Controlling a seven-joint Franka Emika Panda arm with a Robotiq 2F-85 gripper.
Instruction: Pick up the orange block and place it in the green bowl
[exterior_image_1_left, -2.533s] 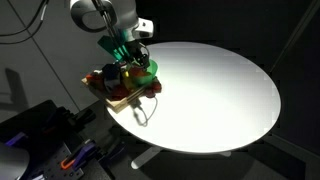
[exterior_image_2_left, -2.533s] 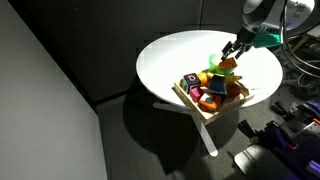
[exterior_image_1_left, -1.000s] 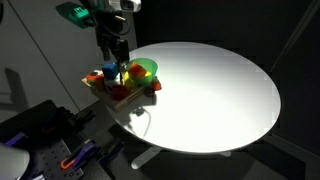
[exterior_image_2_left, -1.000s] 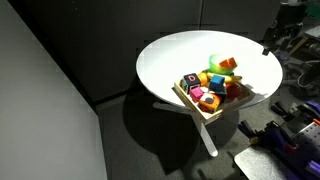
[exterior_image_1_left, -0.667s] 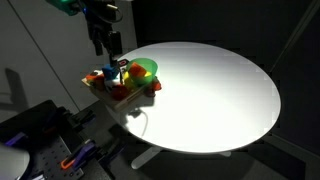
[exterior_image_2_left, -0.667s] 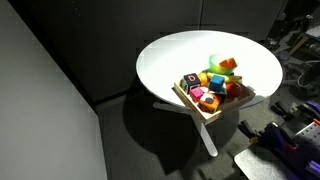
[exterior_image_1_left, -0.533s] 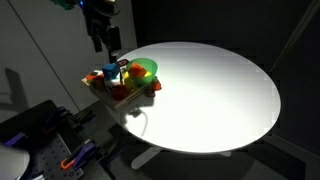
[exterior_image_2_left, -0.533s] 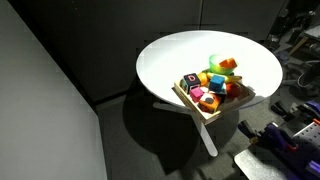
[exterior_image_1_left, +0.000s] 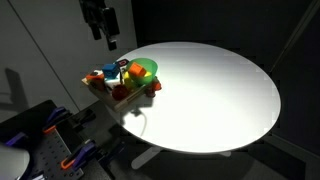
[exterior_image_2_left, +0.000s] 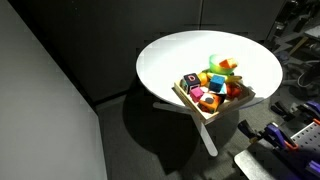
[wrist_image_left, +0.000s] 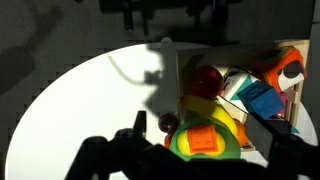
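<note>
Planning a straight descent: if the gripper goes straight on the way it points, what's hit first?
Likely the red ball in the tray, near its corner: the wrist view shows it in line with the gap between the open fingers of the gripper. Depth is unclear, so it might catch the tray rim instead.

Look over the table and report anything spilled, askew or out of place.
Nothing spilled: the orange block lies in the green bowl, with no blocks loose on the white table. One oddity: the wooden tray sits right at the table's edge, its blocks heaped untidily.
</note>
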